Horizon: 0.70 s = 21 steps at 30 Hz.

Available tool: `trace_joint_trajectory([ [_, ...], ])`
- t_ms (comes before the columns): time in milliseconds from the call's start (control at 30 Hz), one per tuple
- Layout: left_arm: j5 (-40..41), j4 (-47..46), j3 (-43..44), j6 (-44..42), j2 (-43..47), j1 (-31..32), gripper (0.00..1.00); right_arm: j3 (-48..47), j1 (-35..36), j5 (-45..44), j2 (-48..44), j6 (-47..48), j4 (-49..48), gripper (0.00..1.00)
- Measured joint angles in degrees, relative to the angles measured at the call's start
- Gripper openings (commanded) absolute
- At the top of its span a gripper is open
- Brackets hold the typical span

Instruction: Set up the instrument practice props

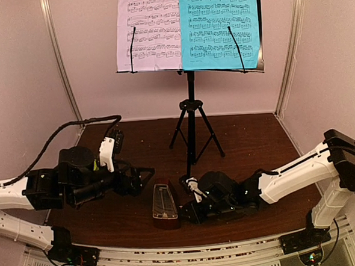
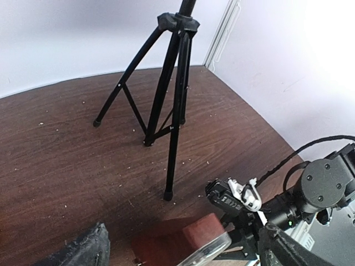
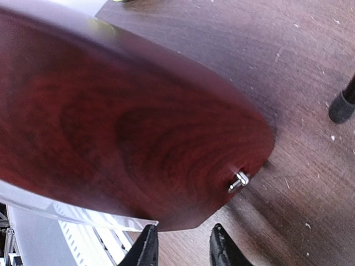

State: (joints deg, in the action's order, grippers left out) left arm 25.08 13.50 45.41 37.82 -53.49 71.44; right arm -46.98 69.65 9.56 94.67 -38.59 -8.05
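The stand (image 1: 191, 117) is up at the back of the tabletop (image 1: 250, 140), with the white sheet (image 1: 150, 29) and the cyan sheet (image 1: 219, 28) side by side on its desk, each under a black clip arm. Its tripod legs spread just behind my working spot, and one stand foot (image 3: 344, 105) sits close on the right in the right wrist view.

The metronome (image 1: 164, 205) stands upright near the front edge, between the two arms. My right end effector (image 3: 183, 246) is low and right beside it. The wooden side fills the wrist view, and a small metal key (image 3: 239, 180) pokes out of it. The fingers (image 3: 147, 246) are narrowly apart, with bare tabletop between the tips. They're at the metronome's lower edge, but I can't tell if they touch it.

My left end effector (image 1: 145, 175) hovers just left of the metronome, its jaws spread wide and holding nothing.
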Motion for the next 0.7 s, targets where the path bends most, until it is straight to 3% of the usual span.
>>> trace_joint_trajectory([
  [167, -0.48, 2.64, 3.1, 0.07, -4.37, 0.07, 0.97, 0.94, 0.02, -0.57, -1.7, 0.33, -2.12, 0.44],
  [333, 1.36, 4.94, 5.73, 1.6, -10.62, 2.21, 0.98, 5.33, 0.02, -4.37, -9.05, -0.2, -3.72, 0.53],
  [533, 2.8, 7.13, 11.56, 5.01, -19.34, 3.69, 0.98, 9.68, -1.14, -9.62, -16.65, -1.31, -3.82, 0.66],
  [700, 5.29, 11.13, 15.1, 10.1, -25.77, 3.67, 0.95, 11.69, -2.58, -12.33, -18.86, -1.97, -3.32, 0.71],
])
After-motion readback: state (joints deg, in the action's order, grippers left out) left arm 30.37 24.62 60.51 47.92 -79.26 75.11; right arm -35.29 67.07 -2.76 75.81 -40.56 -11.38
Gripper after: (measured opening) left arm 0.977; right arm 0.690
